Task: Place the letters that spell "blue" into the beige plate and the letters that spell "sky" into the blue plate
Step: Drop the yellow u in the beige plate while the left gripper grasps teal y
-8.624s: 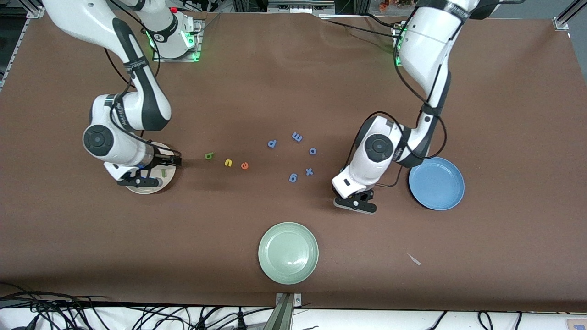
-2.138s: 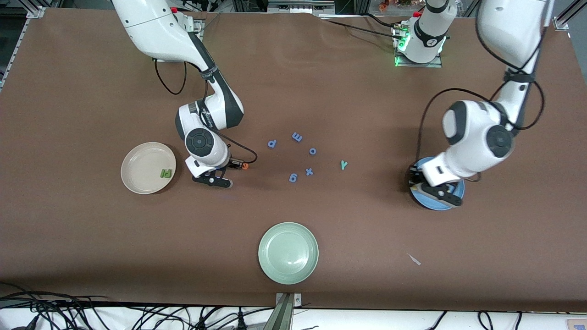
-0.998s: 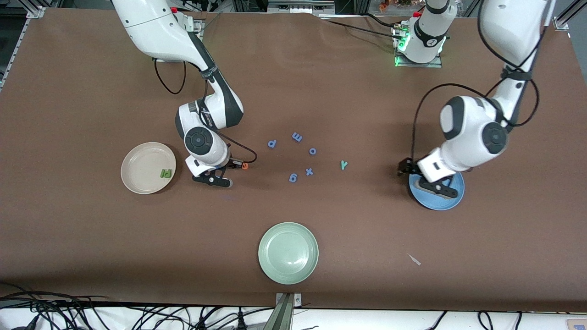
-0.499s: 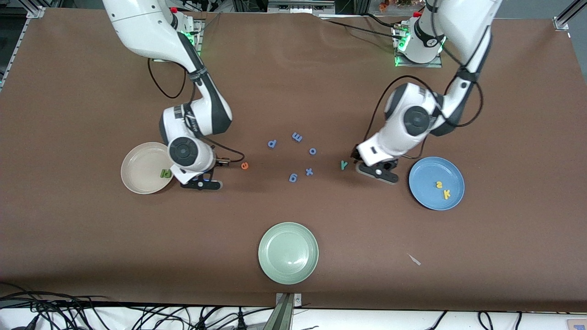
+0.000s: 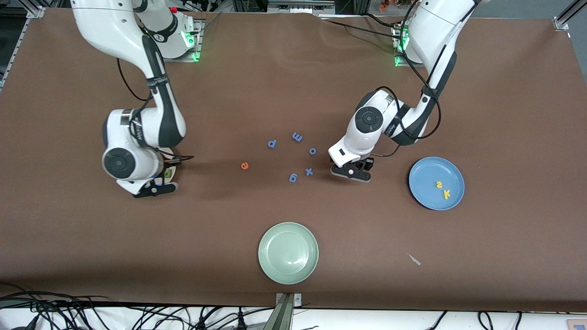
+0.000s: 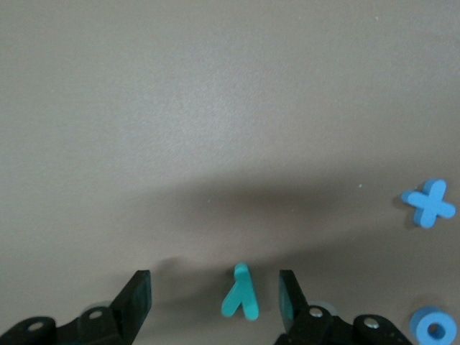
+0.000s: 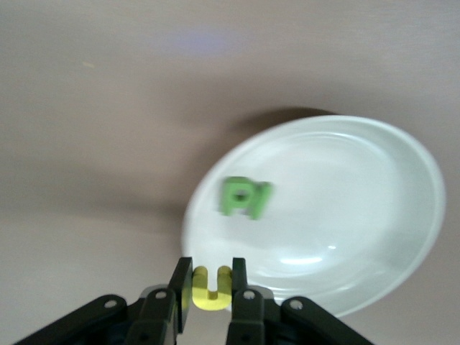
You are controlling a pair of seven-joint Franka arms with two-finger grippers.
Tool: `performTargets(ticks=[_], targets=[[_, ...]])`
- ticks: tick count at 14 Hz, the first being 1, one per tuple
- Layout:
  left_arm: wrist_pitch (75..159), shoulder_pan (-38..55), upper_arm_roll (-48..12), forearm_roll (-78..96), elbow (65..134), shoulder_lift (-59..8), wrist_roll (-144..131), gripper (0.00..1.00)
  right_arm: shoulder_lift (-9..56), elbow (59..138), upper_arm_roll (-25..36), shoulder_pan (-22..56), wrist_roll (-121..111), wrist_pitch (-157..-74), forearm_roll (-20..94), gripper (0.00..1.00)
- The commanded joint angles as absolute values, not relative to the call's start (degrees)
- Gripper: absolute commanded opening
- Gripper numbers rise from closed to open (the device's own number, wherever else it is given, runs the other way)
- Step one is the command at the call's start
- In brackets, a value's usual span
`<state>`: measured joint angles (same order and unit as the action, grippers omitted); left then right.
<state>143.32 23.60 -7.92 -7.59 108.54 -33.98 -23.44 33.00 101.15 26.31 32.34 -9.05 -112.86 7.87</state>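
Observation:
The teal "y" [image 6: 241,293] lies flat on the table between the open fingers of my left gripper [image 6: 213,302], closer to one finger [image 6: 291,296] and touching neither. In the front view that gripper [image 5: 351,172] hides the "y". My right gripper [image 7: 212,284] is shut on the yellow "u" [image 7: 212,289] above the edge of the beige plate [image 7: 424,180], where the green "b" and "l" [image 7: 244,198] lie together. From the front, the right gripper [image 5: 153,188] covers most of the beige plate [image 5: 172,165]. The orange "e" [image 5: 245,166] lies on the table. Yellow "s" [image 5: 439,184] and "k" [image 5: 446,194] lie in the blue plate [image 5: 426,174].
Blue letters p [image 5: 272,144], m [image 5: 297,136], o [image 5: 312,151], g [image 5: 293,177] and x [image 5: 309,172] lie mid-table beside the left gripper. A pale green plate [image 5: 288,253] sits nearer the front camera. A small pale scrap [image 5: 414,259] lies toward the left arm's end.
The right gripper has carried the "u" away from the "e" to over the beige plate. The left gripper has left the blue plate and moved over the "y".

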Motion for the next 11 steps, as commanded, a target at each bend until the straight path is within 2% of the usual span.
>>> performTargets(ticks=[1,2,3,4,6,7,9,11], targets=[[142.9,25.5,-7.6,-5.5,105.7,-36.4,-24.2,0.8,33.2,102.4,27.3,30.4,-12.7,-113.3,8.1,0.09],[142.9,25.5,-7.6,-5.5,105.7,-36.6,-24.1,0.8,33.6,102.4,27.2,29.1,-13.4,-114.1,8.1,0.43],[142.9,25.5,-7.6,-5.9,105.8,-36.9,-23.9,0.8,33.7,102.3,27.2,28.8,-13.4,-114.3,8.4,0.94],[143.0,25.5,-7.6,-6.1,106.0,-37.1,-23.8,0.81,33.7,102.1,27.2,28.7,-13.3,-114.3,8.5,1.0],[143.0,25.4,-7.6,-5.9,106.6,-37.0,-23.8,0.81,33.4,101.5,26.7,29.6,-11.8,-113.8,8.5,1.0],[143.0,25.4,-7.6,-5.9,106.7,-37.0,-23.8,0.76,33.3,101.2,26.1,30.5,-9.2,-113.9,8.6,1.0],[143.0,25.2,-7.6,-5.9,106.7,-36.8,-23.8,0.57,33.6,100.4,23.7,32.1,-1.3,-114.6,8.7,1.0],[143.0,25.1,-7.6,-5.9,106.7,-36.7,-23.7,0.35,33.6,99.1,20.1,32.4,6.8,-114.8,8.9,1.0]])
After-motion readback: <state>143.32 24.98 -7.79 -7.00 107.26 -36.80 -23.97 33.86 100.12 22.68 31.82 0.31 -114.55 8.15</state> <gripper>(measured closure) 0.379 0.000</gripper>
